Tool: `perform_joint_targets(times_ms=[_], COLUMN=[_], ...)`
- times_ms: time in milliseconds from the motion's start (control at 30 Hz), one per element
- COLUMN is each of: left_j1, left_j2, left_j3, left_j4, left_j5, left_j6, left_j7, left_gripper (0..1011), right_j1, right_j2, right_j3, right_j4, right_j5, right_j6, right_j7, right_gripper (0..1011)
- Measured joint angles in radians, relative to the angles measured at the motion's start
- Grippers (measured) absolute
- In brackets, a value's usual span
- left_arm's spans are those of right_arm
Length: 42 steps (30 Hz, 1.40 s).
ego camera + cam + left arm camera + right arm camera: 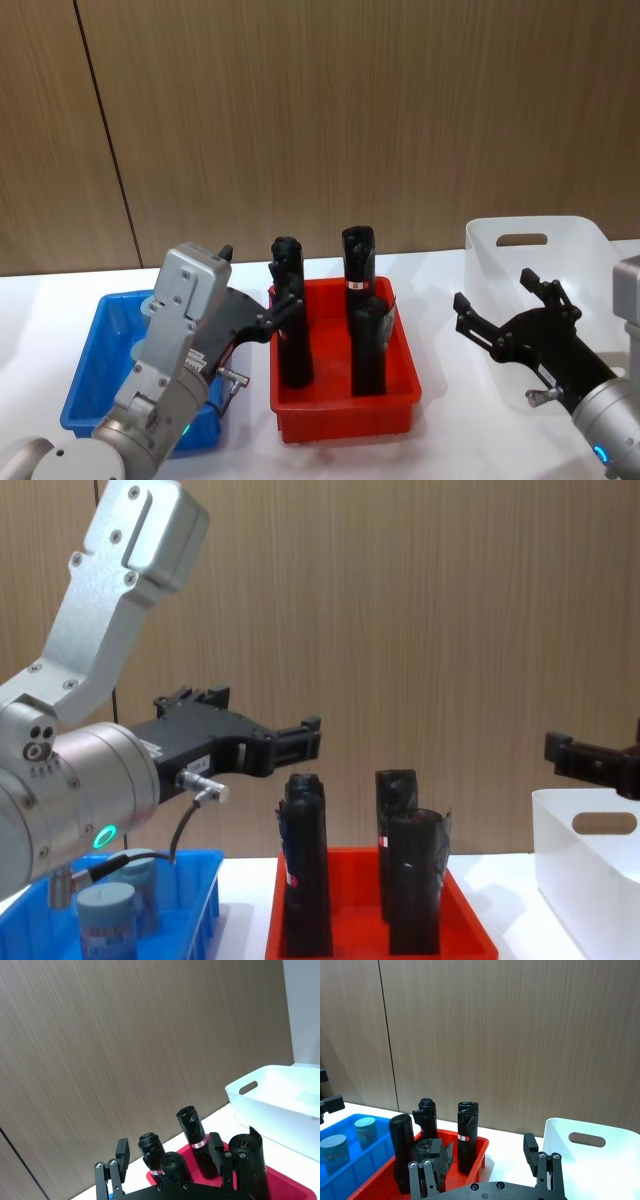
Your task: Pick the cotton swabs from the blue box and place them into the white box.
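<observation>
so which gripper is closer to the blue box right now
Left. The left gripper hangs open, raised by the blue box's right edge. The right gripper is open by the white box, beyond the red bin.

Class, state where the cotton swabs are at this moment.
In the right wrist view, the cotton swabs stand inside the blue box on the robot's left, next to the red bin holding black cylinders.

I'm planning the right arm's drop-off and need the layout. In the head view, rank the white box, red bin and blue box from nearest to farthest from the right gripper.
From the right gripper, open at the right:
1. white box: right at the gripper, far right.
2. red bin: centre.
3. blue box: far left, by the left gripper.
</observation>
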Motion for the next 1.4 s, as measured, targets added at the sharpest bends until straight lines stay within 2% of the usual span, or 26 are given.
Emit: perform_joint_targets(times_ms=[267,467,1100,1400], left_j1=[-0.014,-0.018,-0.02,-0.042], left_j2=[0.007,0.017,0.047,0.047], left_j3=[-0.018,-0.036,-0.113,-0.137], left_j4=[0.023,0.04,0.132,0.2], left_j5=[-0.002,-0.024,-0.233,-0.292], left_j6=[0.027,0.049,0.177,0.239], left_j7=[-0.019,-0.023,0.033,0.036], left_gripper=[1004,1004,1004,1004], right_j1=[0.0,0.0,0.0,0.0], right_j2=[0.0,0.0,0.0,0.0], right_j3=[0.0,0.0,0.0,0.0], right_j4=[0.0,0.0,0.0,0.0], right_j5=[0.0,0.0,0.0,0.0], right_j6=[0.0,0.0,0.0,0.0], right_j7=[0.0,0.0,0.0,0.0], right_gripper=[1001,1001,1001,1002])
